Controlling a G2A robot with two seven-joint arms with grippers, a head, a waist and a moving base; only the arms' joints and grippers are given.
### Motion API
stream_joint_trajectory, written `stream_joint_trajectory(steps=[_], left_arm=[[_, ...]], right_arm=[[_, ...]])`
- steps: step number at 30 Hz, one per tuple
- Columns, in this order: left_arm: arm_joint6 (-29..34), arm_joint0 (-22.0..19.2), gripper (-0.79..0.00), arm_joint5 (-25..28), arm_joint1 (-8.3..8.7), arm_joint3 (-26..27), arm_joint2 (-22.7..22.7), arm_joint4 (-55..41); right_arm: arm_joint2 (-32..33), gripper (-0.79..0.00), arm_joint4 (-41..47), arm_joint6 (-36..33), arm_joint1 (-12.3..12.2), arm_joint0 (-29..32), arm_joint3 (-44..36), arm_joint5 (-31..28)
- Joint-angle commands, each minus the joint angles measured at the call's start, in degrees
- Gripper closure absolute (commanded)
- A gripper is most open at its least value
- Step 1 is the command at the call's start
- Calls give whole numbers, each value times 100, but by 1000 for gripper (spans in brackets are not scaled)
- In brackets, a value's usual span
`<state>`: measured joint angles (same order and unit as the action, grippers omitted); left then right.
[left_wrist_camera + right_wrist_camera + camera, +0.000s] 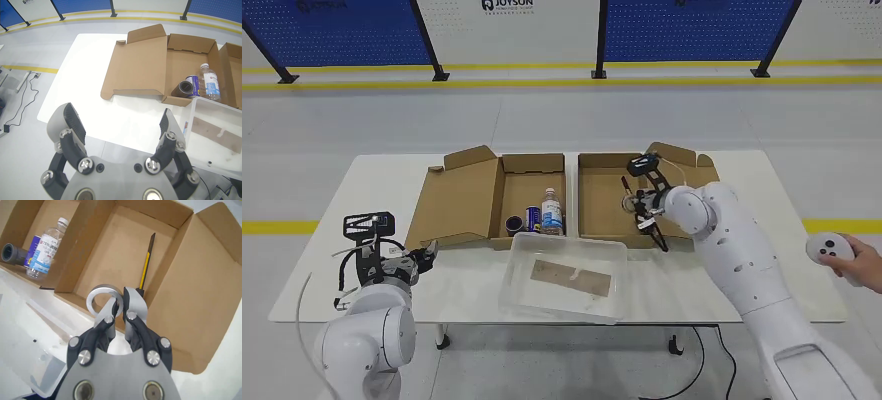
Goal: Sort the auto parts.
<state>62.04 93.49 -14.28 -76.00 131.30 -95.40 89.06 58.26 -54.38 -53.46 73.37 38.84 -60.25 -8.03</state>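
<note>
My right gripper (121, 302) is shut on a silver metal ring (94, 298), pinching its rim above the front edge of the right cardboard box (122, 247). In the top view the right gripper (642, 212) hangs over that box (602, 205). A black and yellow tool (146, 262) lies inside it. The left cardboard box (537, 172) holds a clear bottle (552, 212), a blue can (533, 217) and a dark tube (514, 224). My left gripper (121, 121) stands open over the table's front left corner, away from the boxes.
A clear plastic bin (564, 275) with a brown sheet inside sits at the table's front, just before the two boxes. The left box's lid (136, 66) lies flat open on the white table (392, 190). A person's hand with a controller (832, 250) is at the right edge.
</note>
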Motion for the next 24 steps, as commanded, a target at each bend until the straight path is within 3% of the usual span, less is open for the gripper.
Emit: stream_joint_trajectory(steps=[1,3,6,8,9,18,24], left_arm=[[0,0,-785,0,0,0,0,0],[0,0,-785,0,0,0,0,0],[0,0,-785,0,0,0,0,0],[0,0,-785,0,0,0,0,0],[0,0,-785,0,0,0,0,0],[0,0,-785,0,0,0,0,0],[0,0,-785,0,0,0,0,0]], right_arm=[[-126,0,90,91,65,-171,443,-98],[-244,0,152,178,127,-303,745,-187],[-371,-514,292,304,212,-468,1128,-337],[-456,-665,333,333,261,-575,1333,-449],[-496,-785,343,351,284,-617,1415,-493],[-579,-785,525,709,385,-798,1693,-827],[-95,-785,578,1314,197,-412,823,-898]])
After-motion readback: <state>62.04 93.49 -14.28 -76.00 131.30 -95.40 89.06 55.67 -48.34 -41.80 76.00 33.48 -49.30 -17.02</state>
